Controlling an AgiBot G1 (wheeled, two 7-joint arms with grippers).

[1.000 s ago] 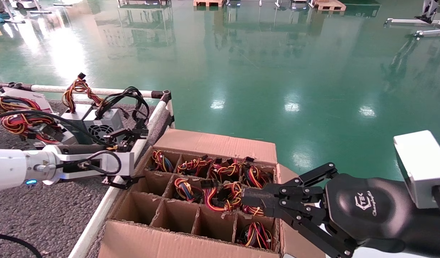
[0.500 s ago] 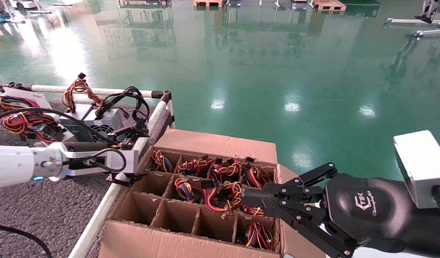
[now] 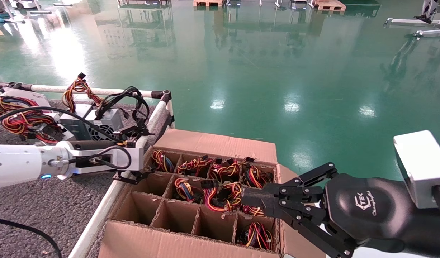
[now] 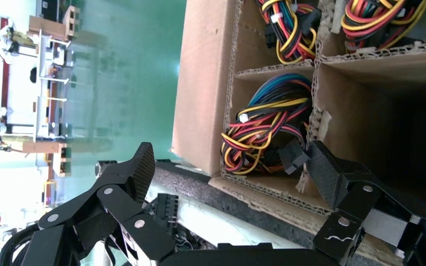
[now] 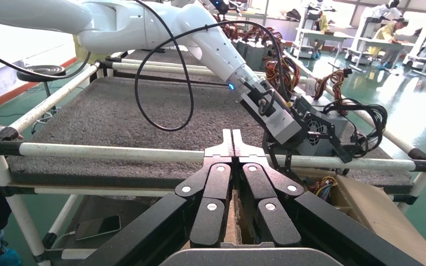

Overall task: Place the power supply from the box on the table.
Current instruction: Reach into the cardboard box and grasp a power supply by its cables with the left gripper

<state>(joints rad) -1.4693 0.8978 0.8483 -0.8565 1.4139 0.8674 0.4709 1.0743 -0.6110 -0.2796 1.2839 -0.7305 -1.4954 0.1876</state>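
The box [image 3: 220, 145] stands against the table's [image 3: 44, 211] right rail. Several of its cells hold power supplies, of which only the red-yellow-black wire bundles show. One bundle [image 3: 159, 160] fills the far left corner cell. My left gripper [image 3: 146, 154] hovers open at the box's left wall beside that cell. In the left wrist view its fingers [image 4: 138, 172] straddle the rail and the cardboard edge, with the corner bundle [image 4: 266, 130] just ahead of the left gripper [image 4: 233, 174]. My right gripper [image 3: 245, 199] hangs shut over the box's right side, nothing between its tips [image 5: 232, 145].
On the table's far corner lie a grey unit with a fan grille [image 3: 98, 127] and black cables, plus other units with wire bundles [image 3: 22, 120]. A white rail [image 3: 98, 215] separates the table and box. A black cable [image 3: 26, 229] crosses the fabric. Green floor lies beyond.
My left gripper has moved right, from over the table's rail to the box's left wall near the corner cell. The right arm has not moved.
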